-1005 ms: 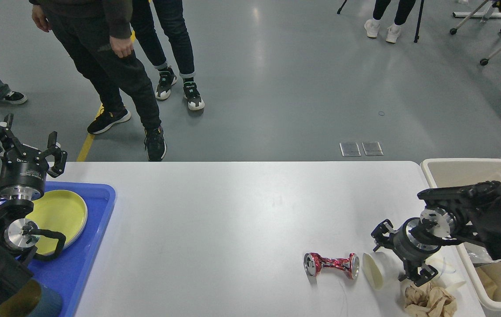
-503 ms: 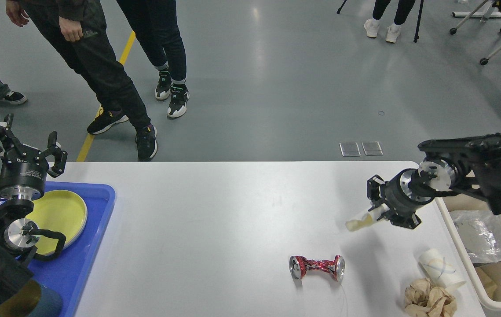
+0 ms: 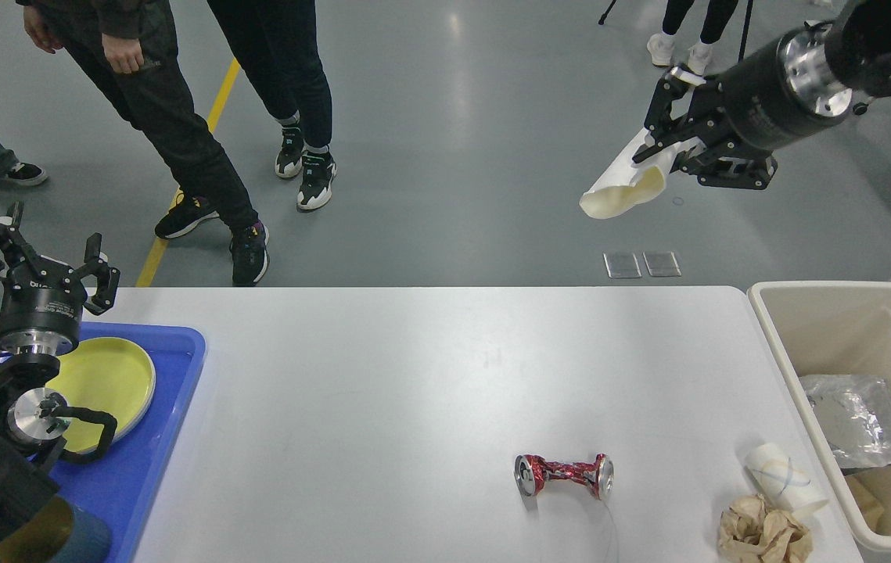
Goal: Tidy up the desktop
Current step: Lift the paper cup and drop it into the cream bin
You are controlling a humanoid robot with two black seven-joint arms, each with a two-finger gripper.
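Note:
The white desktop (image 3: pixel 414 391) fills the lower middle of the head view. On it lie a crushed red can (image 3: pixel 564 475), a white paper cup (image 3: pixel 785 478) on its side and a crumpled brown paper wad (image 3: pixel 763 533) near the front right. My right gripper (image 3: pixel 660 145) is raised high above the far right of the desk, shut on a squashed cream paper cup (image 3: pixel 623 190). My left gripper (image 3: pixel 38 262) stands open above the far left corner, holding nothing.
A beige bin (image 3: pixel 828 313) at the right edge holds clear plastic wrap (image 3: pixel 856 418). A blue tray (image 3: pixel 156 453) at the left carries a yellow plate (image 3: pixel 109 379). People (image 3: pixel 179 117) stand on the grey floor beyond the desk.
My right arm has lifted the cream cup off the desk, up and back to a high position. The red can shifted slightly left. The people behind stepped a little; the left arm stayed still.

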